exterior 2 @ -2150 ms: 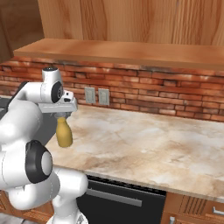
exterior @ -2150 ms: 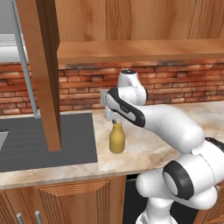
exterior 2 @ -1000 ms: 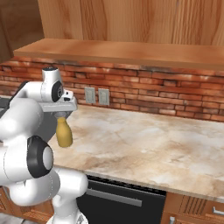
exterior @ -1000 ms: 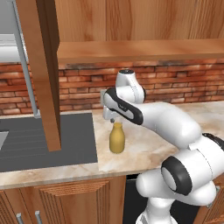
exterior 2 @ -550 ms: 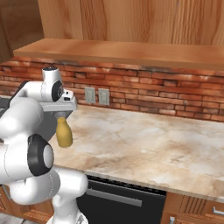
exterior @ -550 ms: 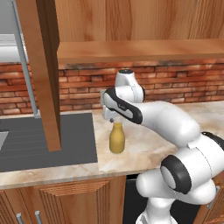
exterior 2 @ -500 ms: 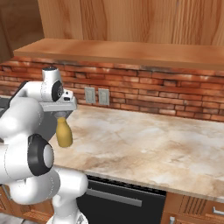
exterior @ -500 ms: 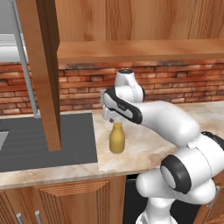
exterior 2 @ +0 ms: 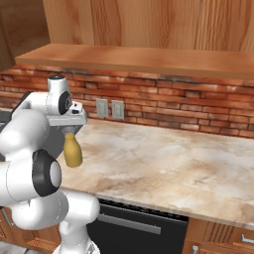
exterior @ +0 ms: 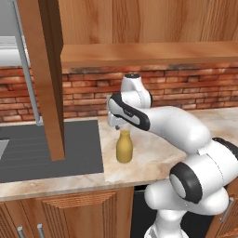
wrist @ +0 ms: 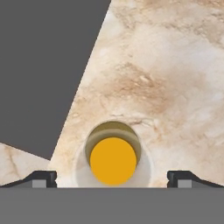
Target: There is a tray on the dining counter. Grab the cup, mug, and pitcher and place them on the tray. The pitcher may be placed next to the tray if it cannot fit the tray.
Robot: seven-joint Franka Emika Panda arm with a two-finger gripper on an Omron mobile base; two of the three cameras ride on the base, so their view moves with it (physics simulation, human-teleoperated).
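On the left we see a dark grey flat sink part [exterior: 51,148] set into the tabletop [exterior: 153,158], and a tall wooden post [exterior: 49,79] stands over it. Just to the right of the grey part, the yellow pitcher [exterior: 124,147] stands upright on the tabletop. It is near the front edge. Right above its neck hangs our claw [exterior: 117,126], pointing straight down. The claw is wide open and holds nothing.

When we look down along the claw, the round top of the pitcher [wrist: 113,160] sits between the two dark fingertips [wrist: 43,178], with space on both sides. The tips do not touch it.

From the other side, the pitcher [exterior 2: 72,152] stands under the claw [exterior 2: 69,131] too. To the right, the tabletop [exterior 2: 173,163] runs on. Behind it is a red brick wall [exterior 2: 198,111] with two pale wall plugs [exterior 2: 109,108]. A wooden shelf [exterior 2: 163,59] runs above the wall.
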